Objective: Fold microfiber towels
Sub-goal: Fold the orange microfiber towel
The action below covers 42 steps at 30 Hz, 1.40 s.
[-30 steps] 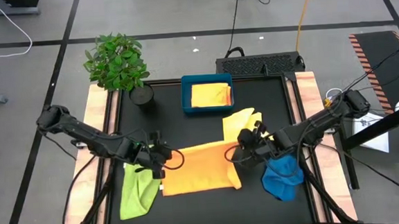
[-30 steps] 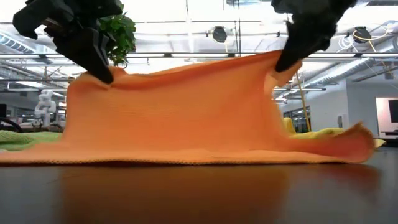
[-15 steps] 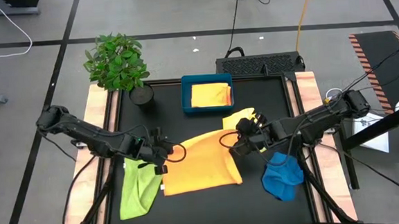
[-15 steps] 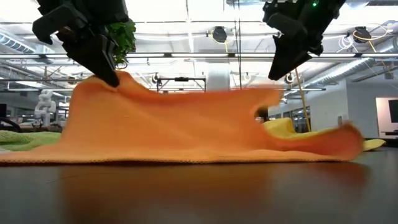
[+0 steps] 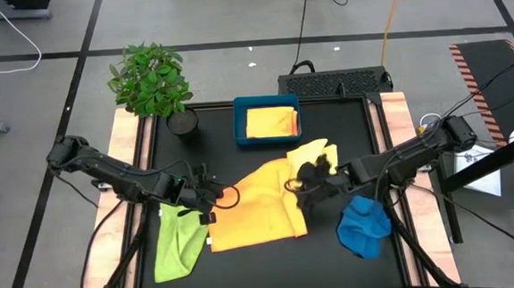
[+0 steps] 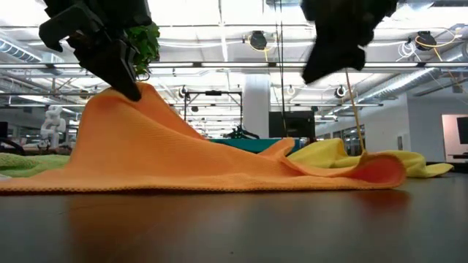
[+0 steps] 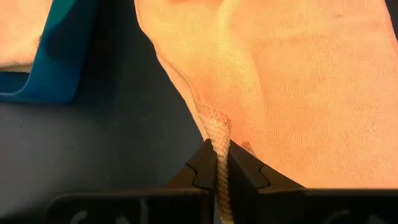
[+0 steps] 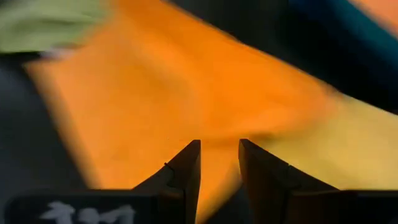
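The right gripper (image 5: pixel 306 184) shows in the low view only as a dark shape cut off by the top edge, so its fingers cannot be read there; its wrist view shows the two fingers (image 8: pixel 186 168) apart with nothing between them, hanging above the orange towel (image 5: pixel 256 206). The left gripper (image 5: pixel 209 203) is partly hidden by its own arm from above, but its wrist view shows the fingers (image 7: pixel 202 171) pinched shut on a bunched edge of the orange towel, lifting that corner into a peak while the rest lies on the dark worktop (image 5: pixel 274 268).

In the low view the raised orange cloth blocks most of what lies behind it. The lime green towel (image 5: pixel 179 242) peeks out only as a strip at the far left there; from above it lies crumpled just beside the orange towel, under the left arm. The pale yellow towel (image 5: pixel 316 154) lies partly under the orange one's far edge, beside the right gripper. The blue towel (image 5: pixel 364 225) sits in a heap under the right arm and does not show in the low view.

A teal tray (image 5: pixel 240 123) at the back of the worktop holds a folded golden yellow towel (image 5: pixel 272 122). A potted plant (image 5: pixel 150 83) stands at the back left corner, its leaves half hidden behind the left gripper in the low view.
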{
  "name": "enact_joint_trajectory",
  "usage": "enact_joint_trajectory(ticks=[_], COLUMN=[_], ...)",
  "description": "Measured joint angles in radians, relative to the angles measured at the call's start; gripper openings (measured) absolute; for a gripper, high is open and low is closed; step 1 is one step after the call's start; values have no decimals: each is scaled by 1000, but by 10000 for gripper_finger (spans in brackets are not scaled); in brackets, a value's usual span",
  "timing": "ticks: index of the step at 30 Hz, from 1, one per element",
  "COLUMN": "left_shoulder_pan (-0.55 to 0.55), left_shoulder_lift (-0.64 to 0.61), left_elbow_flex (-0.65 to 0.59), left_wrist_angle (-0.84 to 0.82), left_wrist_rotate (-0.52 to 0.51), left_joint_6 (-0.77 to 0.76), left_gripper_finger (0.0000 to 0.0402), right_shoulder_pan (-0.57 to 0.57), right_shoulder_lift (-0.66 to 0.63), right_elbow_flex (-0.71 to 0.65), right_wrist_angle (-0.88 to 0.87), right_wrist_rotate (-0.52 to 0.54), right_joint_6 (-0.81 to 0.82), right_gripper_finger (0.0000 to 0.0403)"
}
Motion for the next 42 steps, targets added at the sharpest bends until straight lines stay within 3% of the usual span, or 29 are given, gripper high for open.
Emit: enact_joint_trajectory(ticks=[3, 5, 12, 19, 27, 33, 36, 42], left_shoulder_pan=[0, 2, 6, 6, 6, 6, 6, 19], left_shoulder_lift=[0, 0, 0, 0, 0, 0, 0, 0], left_elbow_flex=[0, 0, 0, 0, 0, 0, 0, 0], left_wrist_angle=[6, 8, 11, 4, 0, 0, 0, 0], left_wrist_rotate=[-1, -1, -1, -1, -1, -1, -1, -1], left_joint_6=[5, 6, 10, 0, -3, -5, 1, 27], left_gripper_finger=[25, 19, 4, 31, 37, 37, 37, 47], right_shoulder_pan=[40, 53, 25, -17, -27, -27, -13, 17], right_shoulder_lift=[22, 54, 245, 372, 316, 234, 191, 140], right_elbow_flex=[-60, -79, -81, -34, -7, -6, -7, -7], right_wrist_angle=[244, 313, 378, 340, -58, -347, -341, -137], right_wrist_rotate=[-41, -56, -58, -57, 79, 107, 108, 108], right_joint_6=[-95, -133, -269, -339, -150, 49, 67, -24], right_gripper_finger=[102, 102, 96, 65, 45, 44, 44, 44])
